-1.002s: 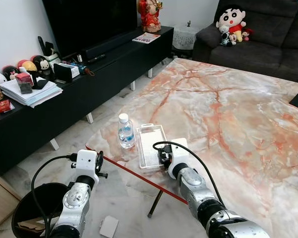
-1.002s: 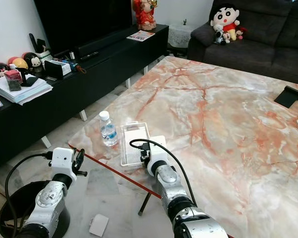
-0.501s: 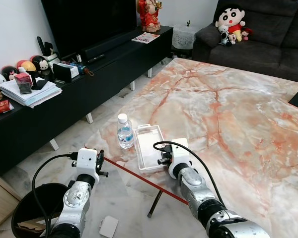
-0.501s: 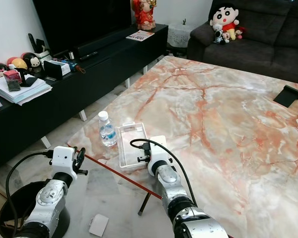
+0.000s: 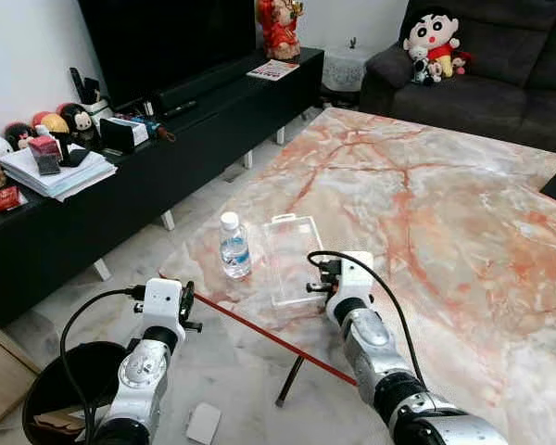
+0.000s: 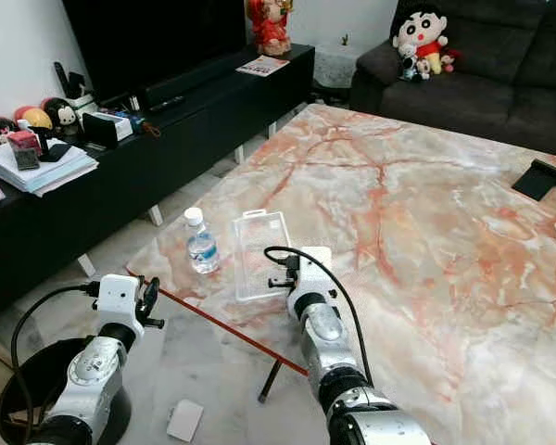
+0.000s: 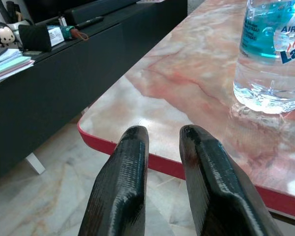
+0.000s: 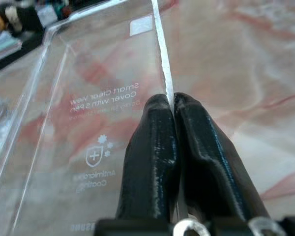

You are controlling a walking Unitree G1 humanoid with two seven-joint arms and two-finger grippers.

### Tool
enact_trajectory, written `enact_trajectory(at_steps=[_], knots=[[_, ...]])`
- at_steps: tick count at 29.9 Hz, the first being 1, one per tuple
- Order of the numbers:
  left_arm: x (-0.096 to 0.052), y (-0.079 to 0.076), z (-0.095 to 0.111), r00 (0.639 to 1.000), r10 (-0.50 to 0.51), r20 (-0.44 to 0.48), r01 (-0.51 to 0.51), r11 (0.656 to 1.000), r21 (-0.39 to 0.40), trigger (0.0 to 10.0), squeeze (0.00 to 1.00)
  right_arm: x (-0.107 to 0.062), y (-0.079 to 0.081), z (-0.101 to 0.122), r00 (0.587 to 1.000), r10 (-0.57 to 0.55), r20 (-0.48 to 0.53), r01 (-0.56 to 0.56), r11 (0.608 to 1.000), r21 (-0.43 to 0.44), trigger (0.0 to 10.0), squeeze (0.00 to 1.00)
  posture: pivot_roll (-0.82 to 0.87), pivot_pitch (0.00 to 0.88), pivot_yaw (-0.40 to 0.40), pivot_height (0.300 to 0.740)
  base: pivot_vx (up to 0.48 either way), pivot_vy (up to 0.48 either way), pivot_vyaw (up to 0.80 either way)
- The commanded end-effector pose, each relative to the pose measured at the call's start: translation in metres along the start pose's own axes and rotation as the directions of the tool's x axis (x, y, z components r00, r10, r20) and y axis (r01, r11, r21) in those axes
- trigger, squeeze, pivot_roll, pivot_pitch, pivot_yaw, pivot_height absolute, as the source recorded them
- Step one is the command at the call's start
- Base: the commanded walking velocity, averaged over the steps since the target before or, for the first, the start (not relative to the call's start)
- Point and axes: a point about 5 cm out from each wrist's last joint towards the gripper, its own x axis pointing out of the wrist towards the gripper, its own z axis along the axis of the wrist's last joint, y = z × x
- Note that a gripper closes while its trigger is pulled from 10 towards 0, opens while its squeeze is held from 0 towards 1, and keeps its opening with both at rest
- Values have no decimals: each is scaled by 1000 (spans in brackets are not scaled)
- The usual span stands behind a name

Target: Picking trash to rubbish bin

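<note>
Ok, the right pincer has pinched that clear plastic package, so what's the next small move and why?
Probably carry it left, off the table edge toward the black bin. The right pincer is shut on the clear plastic package's edge and it looks lifted off the marble table; the water bottle stands close beside it, so pass above it.

Clear glossy plastic tray (image 5: 292, 260)
</note>
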Motion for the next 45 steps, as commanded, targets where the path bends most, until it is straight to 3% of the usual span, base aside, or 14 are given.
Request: enact_trajectory(at_steps=[1, 4, 5, 45], knots=[[0, 0, -1, 1000, 4, -4, -4, 1000, -11, 10000, 0, 1, -3, 8, 998, -13, 55, 11, 1000, 27, 0, 0, 45, 0, 9, 740, 0, 0, 0], [0, 0, -1, 1000, 7, -1, -7, 1000, -11, 10000, 0, 1, -4, 10, 997, -20, 69, 17, 999, 38, 0, 0, 44, 0, 8, 740, 0, 0, 0], [-1, 0, -1, 1000, 9, 1, -9, 1000, -9, 10000, 0, 1, -5, 10, 997, -23, 70, 21, 999, 31, 9882, 0, 44, 0, 7, 740, 0, 0, 0], [-1, 0, 0, 1000, 24, 15, -24, 999, -29, 10000, 0, -2, -4, 2, 999, -27, 39, 26, 999, 23, 10000, 0, 43, 0, 6, 740, -31, 0, 0]])
